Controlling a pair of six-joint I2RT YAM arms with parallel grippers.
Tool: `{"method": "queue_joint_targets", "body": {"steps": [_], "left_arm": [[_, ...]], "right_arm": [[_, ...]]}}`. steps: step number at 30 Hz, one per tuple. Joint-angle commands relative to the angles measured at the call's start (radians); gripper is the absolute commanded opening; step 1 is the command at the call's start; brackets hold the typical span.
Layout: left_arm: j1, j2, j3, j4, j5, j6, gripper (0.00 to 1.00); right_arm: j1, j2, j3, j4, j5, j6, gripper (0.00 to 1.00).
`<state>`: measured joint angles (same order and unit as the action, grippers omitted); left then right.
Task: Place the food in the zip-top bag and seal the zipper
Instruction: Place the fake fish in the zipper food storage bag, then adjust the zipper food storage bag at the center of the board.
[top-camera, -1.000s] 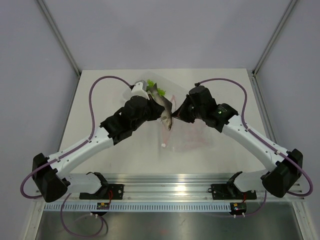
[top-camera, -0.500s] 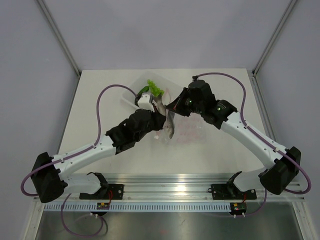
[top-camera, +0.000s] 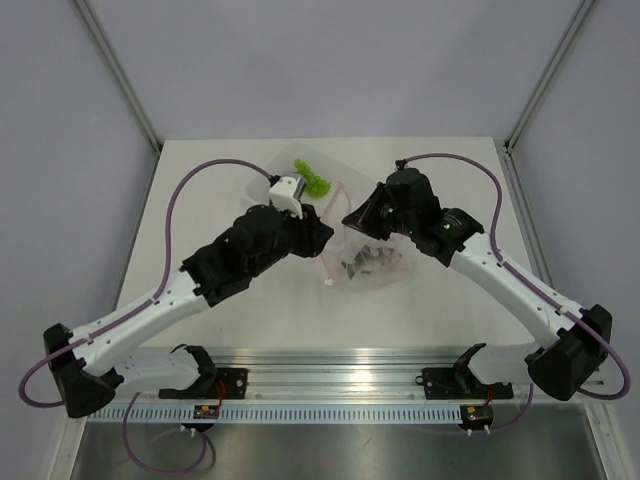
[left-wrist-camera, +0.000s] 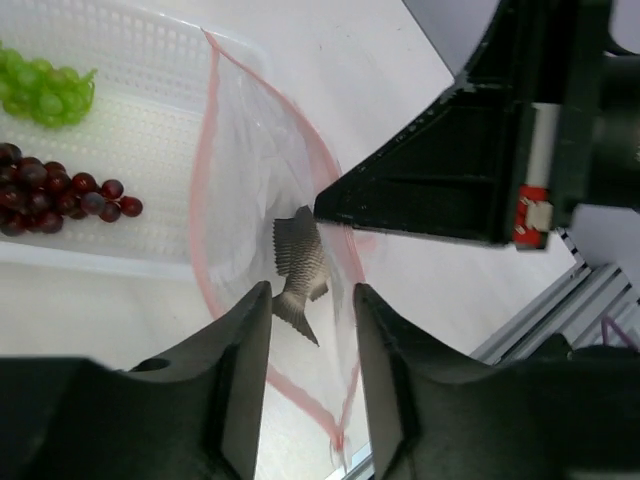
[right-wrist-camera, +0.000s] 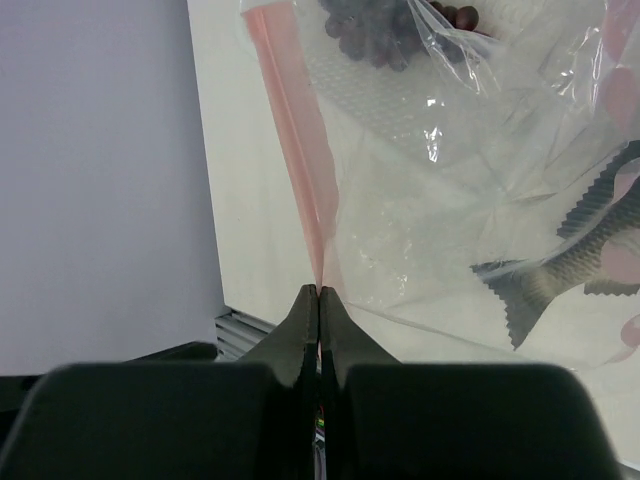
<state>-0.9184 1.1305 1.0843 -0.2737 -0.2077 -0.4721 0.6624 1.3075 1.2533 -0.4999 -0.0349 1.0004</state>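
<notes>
Left wrist: fish (left-wrist-camera: 298, 268) in bag (left-wrist-camera: 240, 180) beyond pincer (left-wrist-camera: 312, 292)

One grey fish (left-wrist-camera: 300, 265), one dark red grape bunch (left-wrist-camera: 60, 190), one green grape bunch (left-wrist-camera: 45, 90), one clear zip-top bag (left-wrist-camera: 240, 150), one white tray (left-wrist-camera: 150, 70).

Just ahead of the gap between the fingers of your left gripper (left-wrist-camera: 312, 295), the fish (left-wrist-camera: 298, 252) lies in the bag (left-wrist-camera: 240, 180). Farther ahead and to the left sits the tray (left-wrist-camera: 150, 60), holding the grapes (left-wrist-camera: 60, 190) with the green grapes behind them. The zipper (right-wrist-camera: 290, 130) runs straight ahead from between the fingers of your right gripper (right-wrist-camera: 318, 292). The fish lies to their right, the grapes beyond.
</notes>
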Motion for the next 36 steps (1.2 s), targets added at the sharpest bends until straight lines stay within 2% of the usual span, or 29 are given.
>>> {"method": "queue_joint_targets", "body": {"steps": [1, 2, 3, 4, 5, 7, 11, 16, 17, 18, 20, 21, 22, 23, 26, 30, 33, 36], "left_arm": [[-0.004, -0.084, 0.017, -0.051, 0.024, 0.009, 0.38], [0.000, -0.089, 0.005, -0.056, -0.005, -0.002, 0.39], [0.004, -0.089, 0.002, -0.067, -0.016, -0.014, 0.45], [0.012, -0.069, 0.003, -0.093, -0.025, -0.042, 0.66], [0.030, -0.057, 0.011, -0.105, -0.025, -0.052, 0.76], [0.042, -0.011, 0.023, -0.130, -0.006, -0.072, 0.80], [0.042, 0.073, 0.051, -0.137, 0.005, -0.083, 0.79], [0.042, 0.169, 0.066, -0.130, 0.036, -0.099, 0.67], [0.042, 0.195, 0.075, -0.136, 0.033, -0.102, 0.53], [0.042, 0.210, 0.104, -0.160, 0.030, -0.105, 0.44], [0.042, 0.227, 0.141, -0.188, 0.030, -0.100, 0.26], [0.042, 0.224, 0.176, -0.209, 0.031, -0.088, 0.09], [0.042, 0.219, 0.193, -0.216, 0.036, -0.077, 0.01], [0.042, 0.215, 0.213, -0.228, 0.040, -0.063, 0.00], [0.042, 0.203, 0.330, -0.277, 0.089, -0.008, 0.00], [0.042, 0.233, 0.524, -0.410, 0.248, 0.023, 0.00], [0.042, 0.253, 0.621, -0.461, 0.330, 0.015, 0.00], [0.042, 0.299, 0.631, -0.463, 0.422, 0.006, 0.00]], "right_arm": [[-0.007, -0.043, -0.011, 0.023, 0.018, 0.010, 0.00], [-0.007, -0.050, -0.014, 0.021, 0.017, 0.006, 0.00], [-0.007, -0.051, -0.015, 0.018, 0.016, 0.006, 0.00], [-0.007, -0.056, -0.017, 0.015, 0.015, 0.004, 0.00], [-0.007, -0.057, -0.017, 0.012, 0.013, 0.001, 0.00], [-0.007, -0.065, -0.018, 0.011, 0.012, 0.001, 0.00], [-0.007, -0.082, -0.022, 0.001, 0.010, -0.002, 0.00], [-0.007, -0.108, -0.022, -0.031, 0.016, -0.014, 0.00], [-0.009, -0.111, -0.019, -0.040, 0.024, -0.035, 0.00], [-0.009, -0.109, -0.009, -0.099, 0.029, -0.051, 0.00], [-0.010, -0.106, 0.056, -0.205, 0.164, -0.135, 0.00], [-0.014, -0.100, 0.120, -0.329, 0.218, -0.169, 0.00], [-0.015, -0.096, 0.159, -0.395, 0.277, -0.236, 0.00], [-0.027, -0.088, 0.200, -0.460, 0.396, -0.267, 0.00], [-0.043, -0.056, 0.386, -0.662, 0.580, -0.367, 0.00], [-0.043, -0.024, 0.608, -0.817, 0.642, -0.442, 0.00], [-0.044, -0.033, 0.630, -0.861, 0.639, -0.451, 0.00], [-0.044, -0.056, 0.523, -0.855, 0.642, -0.453, 0.00]]}}
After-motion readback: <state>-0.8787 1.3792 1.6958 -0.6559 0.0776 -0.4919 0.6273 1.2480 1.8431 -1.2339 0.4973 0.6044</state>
